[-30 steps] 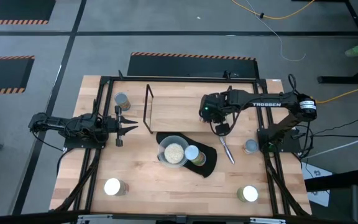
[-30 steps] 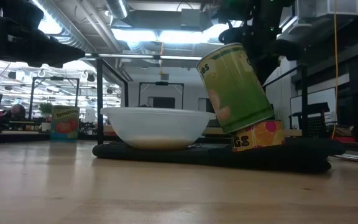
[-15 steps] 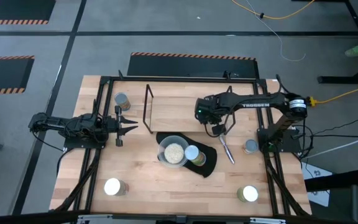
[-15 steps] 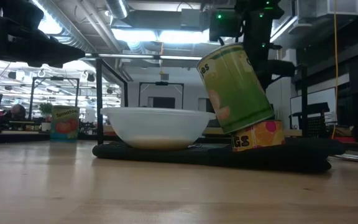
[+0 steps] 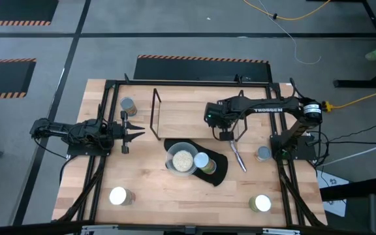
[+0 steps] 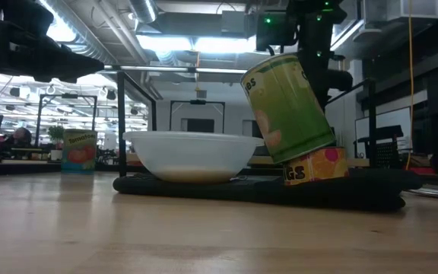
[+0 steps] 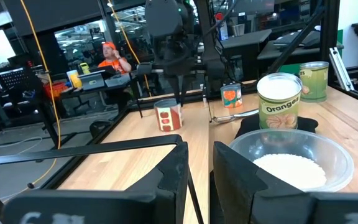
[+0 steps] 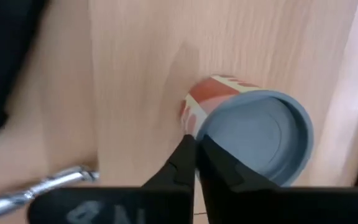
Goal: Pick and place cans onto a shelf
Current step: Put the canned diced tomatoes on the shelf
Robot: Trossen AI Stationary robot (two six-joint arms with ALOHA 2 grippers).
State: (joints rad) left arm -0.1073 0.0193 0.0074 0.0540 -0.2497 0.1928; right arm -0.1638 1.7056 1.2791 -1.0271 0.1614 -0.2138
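since the earlier frame: right arm drawn further in over the table's middle; its gripper (image 5: pixel 225 136) now hangs a little nearer the spoon (image 5: pixel 238 157). all else lies as it did.

right gripper: above a red-labelled can (image 8: pixel 253 135) with a bluish top, standing upright on the shelf. fingers (image 8: pixel 182 163) nearly together, tips beside the can's rim, holding nothing.

left gripper (image 5: pixel 133 132): waiting at the table's left side, fingers part open, empty.

shelf (image 5: pixel 155 111): black rod rack, rear centre of the table, the red-labelled can on it.

mat (image 5: pixel 219 171): black, front centre. carries a clear bowl (image 5: pixel 182 158) of pale grains and, just beside it, a green can (image 6: pixel 287 106) tilted atop an orange-labelled can (image 6: pixel 315 166).

other cans, upright: rear left (image 5: pixel 128 105); front left (image 5: pixel 118 195); front right (image 5: pixel 262 203); right edge (image 5: pixel 263 153).
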